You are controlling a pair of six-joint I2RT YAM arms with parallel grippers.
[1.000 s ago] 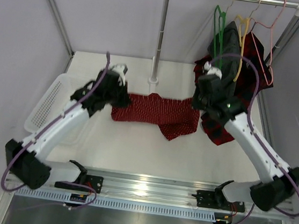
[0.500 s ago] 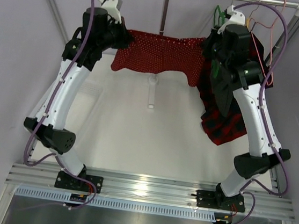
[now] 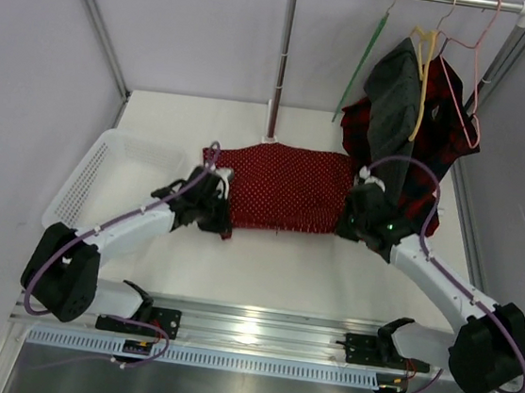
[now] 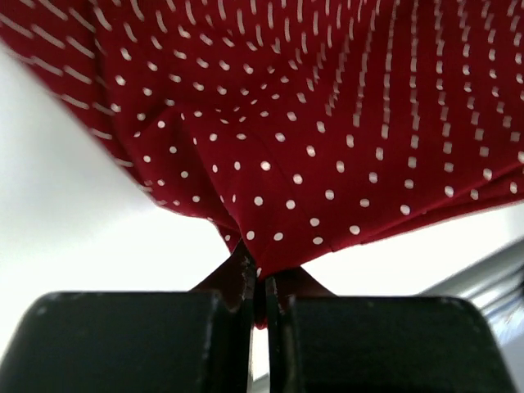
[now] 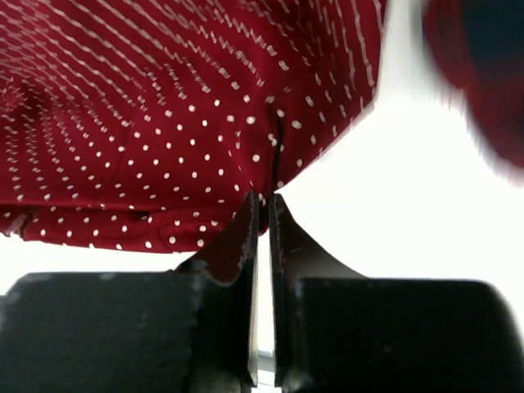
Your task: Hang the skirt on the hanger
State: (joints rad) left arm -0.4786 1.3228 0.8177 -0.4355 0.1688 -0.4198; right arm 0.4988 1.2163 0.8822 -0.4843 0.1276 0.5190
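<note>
The red polka-dot skirt (image 3: 287,190) is held stretched between both grippers, its near edge above the white table. My left gripper (image 3: 217,210) is shut on its left near corner; in the left wrist view the fabric (image 4: 327,123) is pinched between the jaws of this gripper (image 4: 260,282). My right gripper (image 3: 353,216) is shut on its right near edge; in the right wrist view the skirt (image 5: 164,123) runs into the tips of this gripper (image 5: 264,203). The green hanger (image 3: 363,66) hangs empty from the rail at the back, tilted to the left, well above the skirt.
A yellow hanger with a dark grey garment (image 3: 396,88) and a pink hanger with a red-and-black plaid garment (image 3: 443,108) hang right of the green one. The rail's post (image 3: 280,66) stands behind the skirt. A white basket (image 3: 94,177) sits at the left.
Both arms have come down from the rail to the table, still holding the skirt, whose near edge is still held up off the table. The green hanger now hangs free and tilted.
</note>
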